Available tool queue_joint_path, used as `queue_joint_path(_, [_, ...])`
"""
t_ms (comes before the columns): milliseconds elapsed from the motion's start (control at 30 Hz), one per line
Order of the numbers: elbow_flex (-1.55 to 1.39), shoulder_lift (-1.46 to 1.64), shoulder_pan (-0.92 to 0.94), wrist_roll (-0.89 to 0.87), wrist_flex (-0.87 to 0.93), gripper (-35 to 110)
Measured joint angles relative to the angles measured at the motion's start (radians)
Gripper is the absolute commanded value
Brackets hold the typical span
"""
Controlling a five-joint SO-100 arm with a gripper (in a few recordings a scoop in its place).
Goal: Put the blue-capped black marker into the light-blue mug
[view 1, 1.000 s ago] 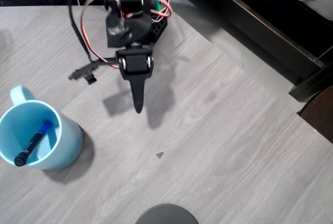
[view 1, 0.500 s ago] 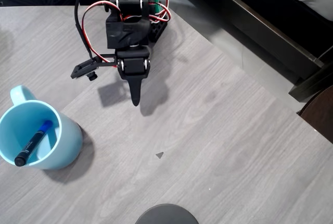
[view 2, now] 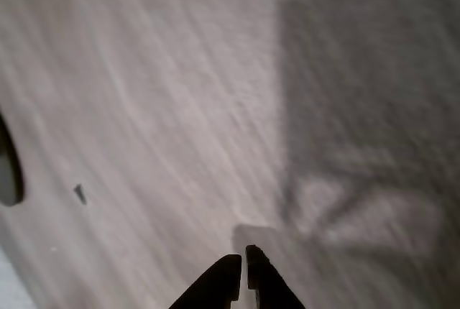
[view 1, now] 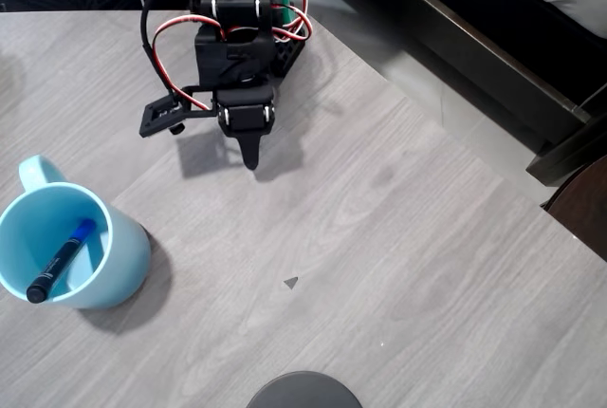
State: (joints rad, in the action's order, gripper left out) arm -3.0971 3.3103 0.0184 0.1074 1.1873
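Now that the arm has drawn back toward its base at the upper middle of the overhead view, its gripper [view 1: 249,157] hangs empty over bare table [view 1: 398,237], while the blue-capped black marker [view 1: 61,261] leans inside the light-blue mug [view 1: 119,266] at lower left, unmoved over the last second, so the job looks done. In the wrist view the gripper [view 2: 241,269] is closed on nothing, fingertips nearly touching above blurred wood grain.

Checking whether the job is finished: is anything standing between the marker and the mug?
No. The blue-capped black marker already leans inside the light-blue mug, nothing visibly blocking it. The gripper is up near the arm's base, shut and empty.
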Motion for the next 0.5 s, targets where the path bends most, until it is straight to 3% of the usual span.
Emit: queue_joint_path(500, [0.000, 0.000, 0.000, 0.000, 0.026, 0])
